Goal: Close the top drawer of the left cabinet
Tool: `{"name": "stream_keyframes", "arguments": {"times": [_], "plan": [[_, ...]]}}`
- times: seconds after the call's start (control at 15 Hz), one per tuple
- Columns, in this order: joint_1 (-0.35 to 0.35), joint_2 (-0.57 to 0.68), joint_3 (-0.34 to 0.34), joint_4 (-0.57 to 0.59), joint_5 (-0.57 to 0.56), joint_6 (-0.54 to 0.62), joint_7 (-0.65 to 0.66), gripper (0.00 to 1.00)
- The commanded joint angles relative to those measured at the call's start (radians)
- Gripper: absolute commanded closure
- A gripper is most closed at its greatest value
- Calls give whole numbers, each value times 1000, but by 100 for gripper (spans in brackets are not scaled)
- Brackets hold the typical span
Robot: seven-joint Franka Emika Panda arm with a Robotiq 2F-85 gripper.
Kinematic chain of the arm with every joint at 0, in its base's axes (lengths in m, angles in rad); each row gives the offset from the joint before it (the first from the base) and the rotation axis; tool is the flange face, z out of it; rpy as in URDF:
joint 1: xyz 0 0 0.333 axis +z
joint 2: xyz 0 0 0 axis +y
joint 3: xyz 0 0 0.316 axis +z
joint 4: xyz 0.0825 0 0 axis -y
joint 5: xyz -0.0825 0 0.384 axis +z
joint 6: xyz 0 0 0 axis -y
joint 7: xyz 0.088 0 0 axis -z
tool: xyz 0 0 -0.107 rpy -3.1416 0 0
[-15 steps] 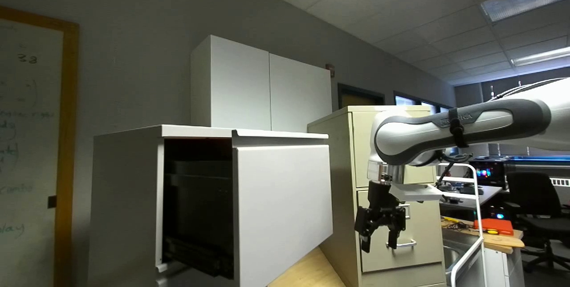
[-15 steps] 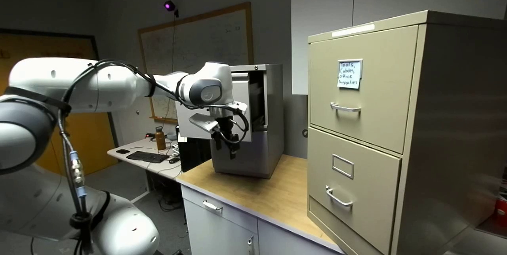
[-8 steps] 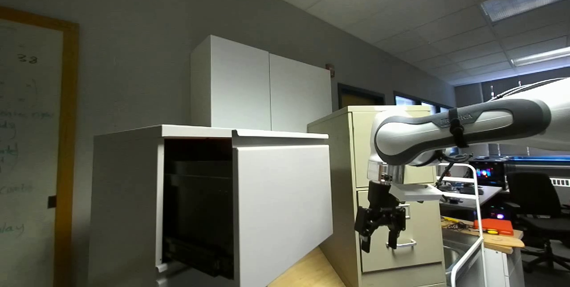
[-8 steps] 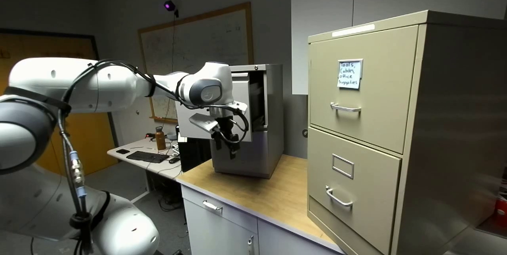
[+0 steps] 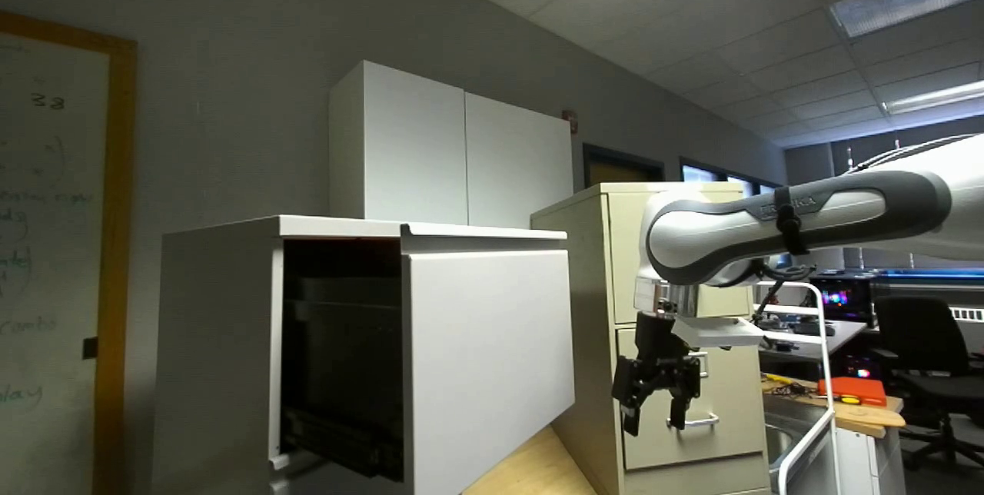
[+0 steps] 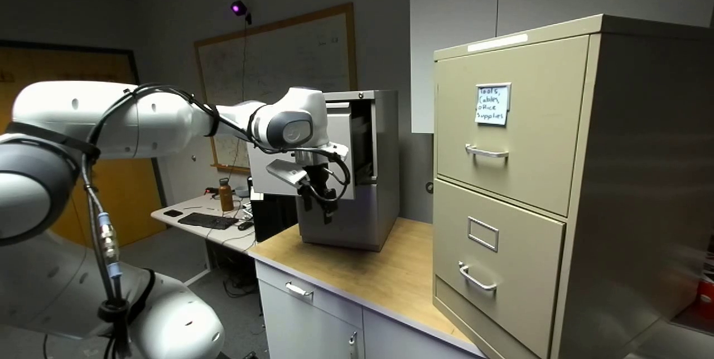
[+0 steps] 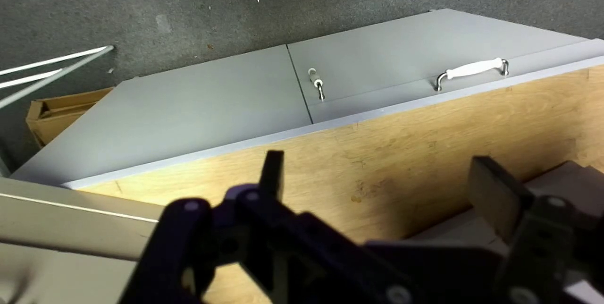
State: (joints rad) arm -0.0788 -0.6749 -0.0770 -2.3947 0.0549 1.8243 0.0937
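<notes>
In an exterior view the wide pale grey top drawer juts, uncovered, from the boxy light grey metal cabinet (in an exterior view the white robot arm hides part of its front). A gap parts it from the black two-fingered gripper, fingers spread wide; the wrist view shows the straight grey edge of a light wooden countertop.

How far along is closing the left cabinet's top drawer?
Done: nothing visible; the top drawer juts open from the left cabinet.
In hand: nothing; the gripper is open, empty and apart from the drawer.
Remaining: the entire closing, likely by pushing the drawer in.
</notes>
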Motion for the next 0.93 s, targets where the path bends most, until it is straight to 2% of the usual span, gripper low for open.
{"name": "stream_keyframes", "arguments": {"times": [0.0,0.33,0.8,0.87], "plan": [[-8,1,6,2,4,-2,-4,0],[-9,-3,15,2,3,12,7,0],[48,-43,33,33,64,128,-20,0],[58,-51,39,40,72,150,-20,25]]}}
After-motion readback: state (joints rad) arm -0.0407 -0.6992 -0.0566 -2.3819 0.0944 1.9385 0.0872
